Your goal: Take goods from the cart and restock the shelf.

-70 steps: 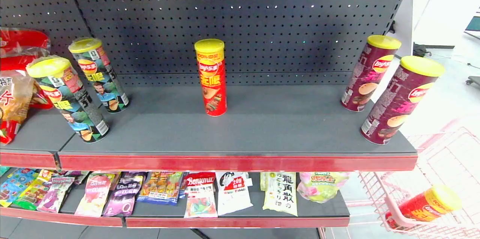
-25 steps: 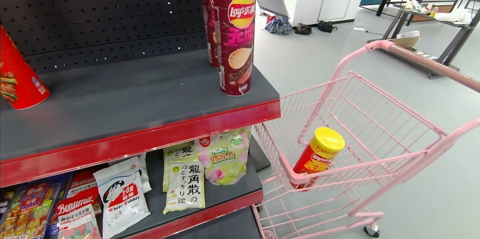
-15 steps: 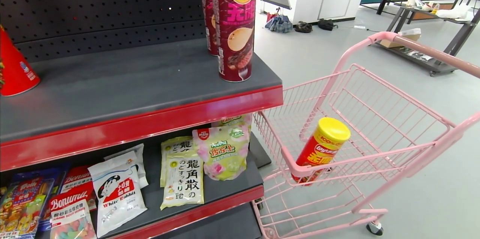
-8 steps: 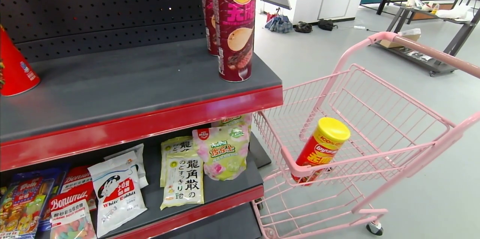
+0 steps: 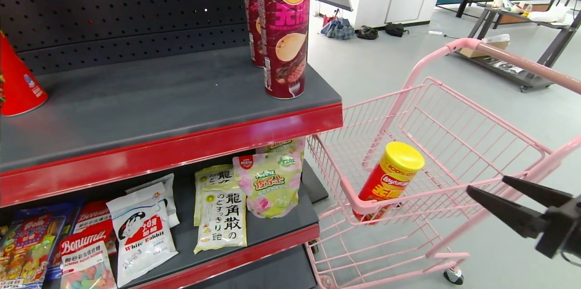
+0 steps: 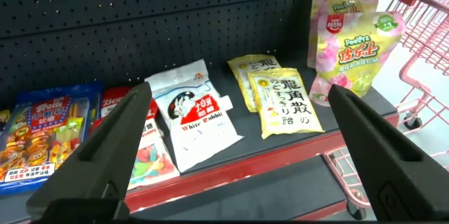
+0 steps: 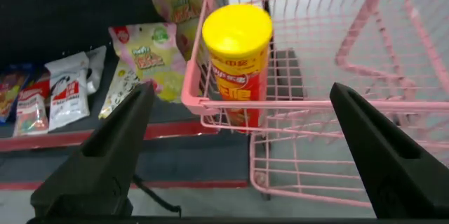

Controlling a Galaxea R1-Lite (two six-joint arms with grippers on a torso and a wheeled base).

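— Starting from the head view: our right gripper [image 5: 485, 183] hangs outside the pink cart [image 5: 522, 66], fingers spread, holding nothing. The red chip can [image 5: 389, 180] leans in the basket corner well ahead of it, past the near side rail.

— So we'd judge the step to be the reach for that can. Going over the rail and coming down seems wiser to us than pushing through the wires. The upper shelf [image 5: 159, 94] lies left of the can, with bare board beside the maroon chip cans [image 5: 283, 44].

— From the left wrist: our left gripper [image 6: 238, 90] also has its jaws wide apart and empty. It faces the lower shelf [image 6: 295, 150], with a white candy bag [image 6: 196, 115] straight ahead and yellow packets [image 6: 284, 101] and pink-and-green pouches [image 6: 354, 48] off toward the cart side. We'd keep it parked there, out of the way.

— From the right wrist: the can [image 7: 237, 62] sits centred between our open fingers, its yellow lid [image 7: 237, 31] rising above the cart's rim [image 7: 203, 104]. The wire wall stands between us and its body.

— Then we should close on the upper body just under the lid, squarely, since a tilted smooth cylinder may roll or slip. Above the basket the room looks open; the rim is the edge to clear.
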